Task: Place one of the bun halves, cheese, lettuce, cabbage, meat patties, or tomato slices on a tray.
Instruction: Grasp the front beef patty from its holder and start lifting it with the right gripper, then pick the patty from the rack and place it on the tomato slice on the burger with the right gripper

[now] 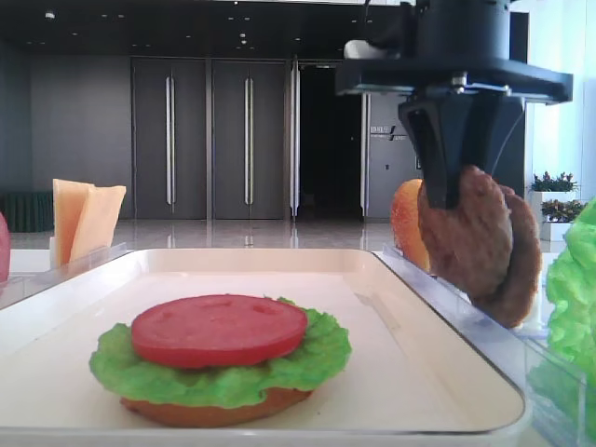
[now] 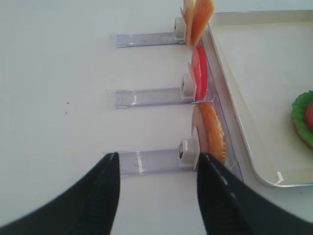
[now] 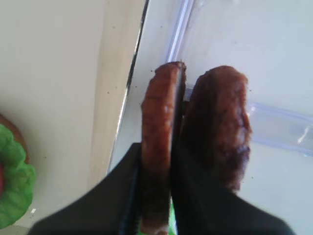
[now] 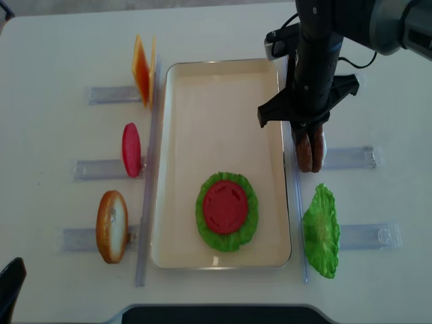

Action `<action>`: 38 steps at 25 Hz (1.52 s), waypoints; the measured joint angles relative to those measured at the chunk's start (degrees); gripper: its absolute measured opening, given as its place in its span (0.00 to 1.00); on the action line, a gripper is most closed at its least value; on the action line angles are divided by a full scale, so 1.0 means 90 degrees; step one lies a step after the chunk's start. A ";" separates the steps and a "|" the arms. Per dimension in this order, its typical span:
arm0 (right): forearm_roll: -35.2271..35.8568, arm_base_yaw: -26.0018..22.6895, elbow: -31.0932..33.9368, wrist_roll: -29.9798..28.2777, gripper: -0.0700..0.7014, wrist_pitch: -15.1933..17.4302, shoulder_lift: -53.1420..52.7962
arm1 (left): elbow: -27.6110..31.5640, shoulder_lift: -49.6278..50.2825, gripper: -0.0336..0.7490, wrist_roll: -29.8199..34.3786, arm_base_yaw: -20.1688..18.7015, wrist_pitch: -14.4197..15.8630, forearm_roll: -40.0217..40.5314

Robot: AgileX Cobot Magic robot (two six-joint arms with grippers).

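Two brown meat patties stand on edge in a clear rack [image 4: 351,157] just right of the cream tray [image 4: 216,115]. My right gripper [image 4: 307,133] [image 1: 447,191] [image 3: 157,164] is shut on the patty nearer the tray [image 3: 159,107] [image 1: 470,233]. The second patty [image 3: 220,117] [image 1: 521,270] leans against the outside of one finger. On the tray lies a stack of a bun half [image 1: 214,410], lettuce [image 4: 226,214] and a tomato slice [image 4: 226,204]. My left gripper [image 2: 158,159] hangs open over the table left of the tray, nothing between its fingers.
Left of the tray, clear racks hold cheese slices [image 4: 143,67] [image 2: 198,19], a tomato slice [image 4: 131,148] [image 2: 199,73] and a bun half [image 4: 111,226] [image 2: 212,134]. A lettuce leaf [image 4: 320,229] stands at the front right. Another orange bun piece [image 1: 406,223] shows behind the patties.
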 joint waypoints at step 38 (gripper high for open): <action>0.1068 0.0015 0.0242 -0.0049 0.28 -0.0006 -0.2384 | 0.0000 0.0000 0.54 0.0000 0.0000 0.0000 0.0031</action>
